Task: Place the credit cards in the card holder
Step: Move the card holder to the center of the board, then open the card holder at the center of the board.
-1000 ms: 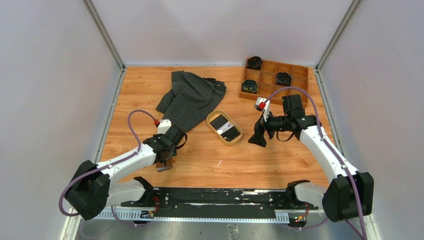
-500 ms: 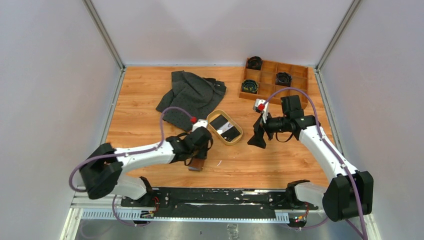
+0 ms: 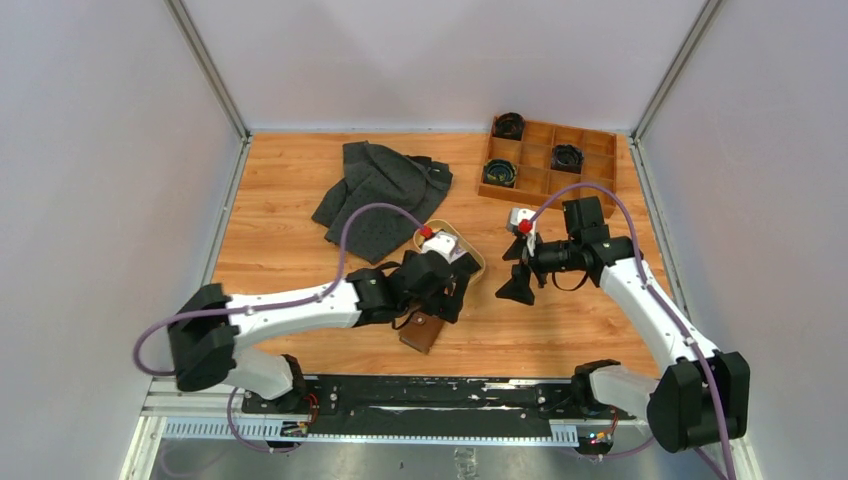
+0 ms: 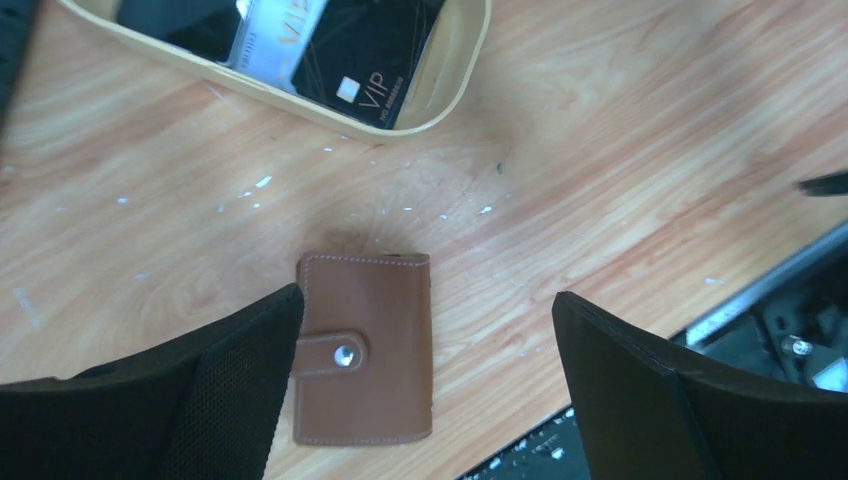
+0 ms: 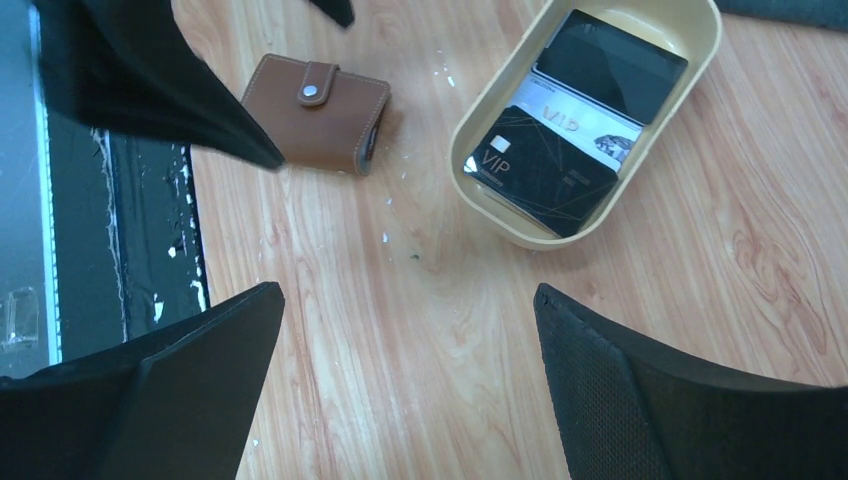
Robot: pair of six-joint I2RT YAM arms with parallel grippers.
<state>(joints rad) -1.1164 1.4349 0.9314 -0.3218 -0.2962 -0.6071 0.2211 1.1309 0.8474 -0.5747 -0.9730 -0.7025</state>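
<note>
The left pincer (image 4: pixel 425 300) hangs over the tabletop (image 3: pixel 270 250) with its jaws spread wide and nothing gripped between them. The card holder (image 4: pixel 385 330) lies flat on the wood directly beneath that gap, shut, with its strap snapped down. In the left wrist view it sits much closer to the finger on the left side, whose tip overlaps the holder's strap edge; whether the two touch cannot be told. From above, the card holder (image 3: pixel 422 332) shows just on the near side of the left pincer (image 3: pixel 450 295). Just past the left pincer's fingertips stands an oval tan tray (image 4: pixel 455 85), and the credit cards (image 4: pixel 370 60) lie inside it. The right pincer (image 5: pixel 405 290) is also fully released, its fingers wide apart and empty, held above bare wood. Ahead of it, toward the finger on the right side of its wrist view, is the same tray (image 5: pixel 470 130). The credit cards (image 5: pixel 560 160) overlap in a short stack there: a black one marked VIP nearest the pincer, a pale one in the middle and a plain black one at the far end. Ahead and toward its other finger lies the card holder (image 5: pixel 315 110), apart from the tray. In the overhead view the right pincer (image 3: pixel 515 280) faces the left one across bare wood. A dark grey cloth (image 3: pixel 385 195) and a wooden compartment box (image 3: pixel 550 160) lie well beyond both.
</note>
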